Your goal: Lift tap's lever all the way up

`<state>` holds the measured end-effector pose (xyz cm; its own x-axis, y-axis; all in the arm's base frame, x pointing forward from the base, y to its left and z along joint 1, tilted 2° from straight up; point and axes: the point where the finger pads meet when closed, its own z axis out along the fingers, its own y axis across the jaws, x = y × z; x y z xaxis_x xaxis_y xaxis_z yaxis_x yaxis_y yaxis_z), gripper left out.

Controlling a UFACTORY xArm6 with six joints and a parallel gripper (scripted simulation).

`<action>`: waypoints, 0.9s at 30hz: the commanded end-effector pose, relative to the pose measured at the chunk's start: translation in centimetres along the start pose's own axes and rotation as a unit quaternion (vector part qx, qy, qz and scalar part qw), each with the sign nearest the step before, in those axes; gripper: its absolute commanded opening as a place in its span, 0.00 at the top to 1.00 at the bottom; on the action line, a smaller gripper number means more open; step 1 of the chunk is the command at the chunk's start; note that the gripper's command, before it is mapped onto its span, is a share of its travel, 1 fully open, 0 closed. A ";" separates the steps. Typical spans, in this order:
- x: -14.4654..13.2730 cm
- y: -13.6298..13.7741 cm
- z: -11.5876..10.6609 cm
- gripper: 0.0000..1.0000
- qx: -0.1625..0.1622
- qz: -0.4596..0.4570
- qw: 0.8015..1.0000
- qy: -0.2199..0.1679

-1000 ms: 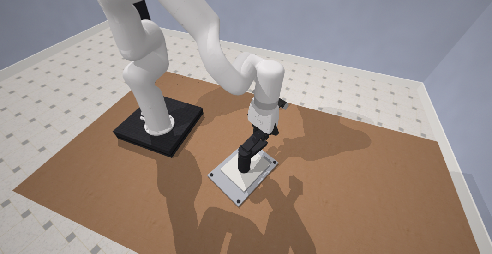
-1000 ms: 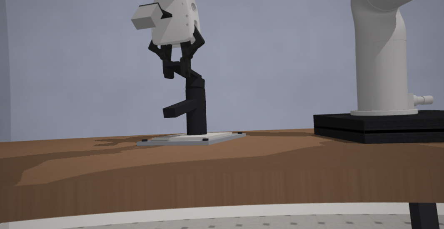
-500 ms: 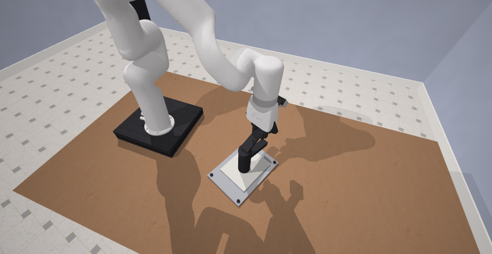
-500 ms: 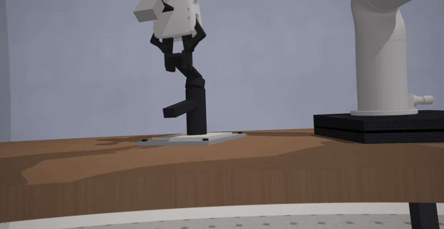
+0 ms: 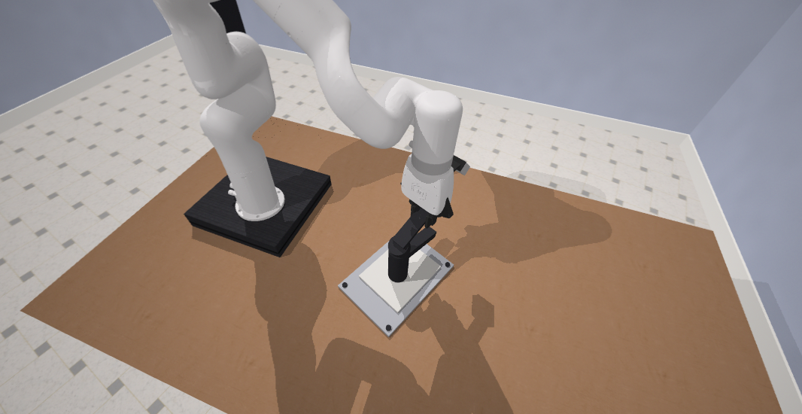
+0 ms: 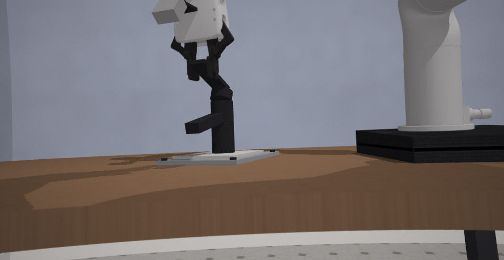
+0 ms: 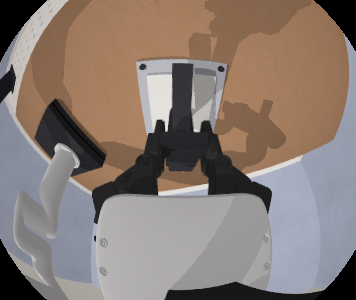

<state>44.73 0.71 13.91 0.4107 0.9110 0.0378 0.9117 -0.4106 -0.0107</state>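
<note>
A black tap [image 6: 222, 125] stands upright on a grey base plate [image 6: 218, 159] on the brown table; its spout [image 6: 199, 125] points left in the exterior view. Its black lever [image 6: 213, 80] slopes steeply up and to the left from the tap's top. My gripper [image 6: 202, 68] comes down from above and is shut on the lever's raised free end. In the top view the gripper [image 5: 424, 222] holds the tilted lever [image 5: 412, 238] above the plate [image 5: 396, 286]. In the wrist view the fingers clamp the lever [image 7: 181, 144] from both sides.
The arm's black mounting block [image 5: 259, 202] sits on the table behind and left of the tap, and at the right in the exterior view [image 6: 431, 142]. A tiled floor surrounds the table. The table's front edge is close in the exterior view.
</note>
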 end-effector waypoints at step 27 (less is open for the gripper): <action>0.0 0.1 -0.2 0.27 -0.002 0.000 1.000 0.001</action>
<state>44.72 0.69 13.93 0.4108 0.9109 0.0377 0.9117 -0.4107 -0.0108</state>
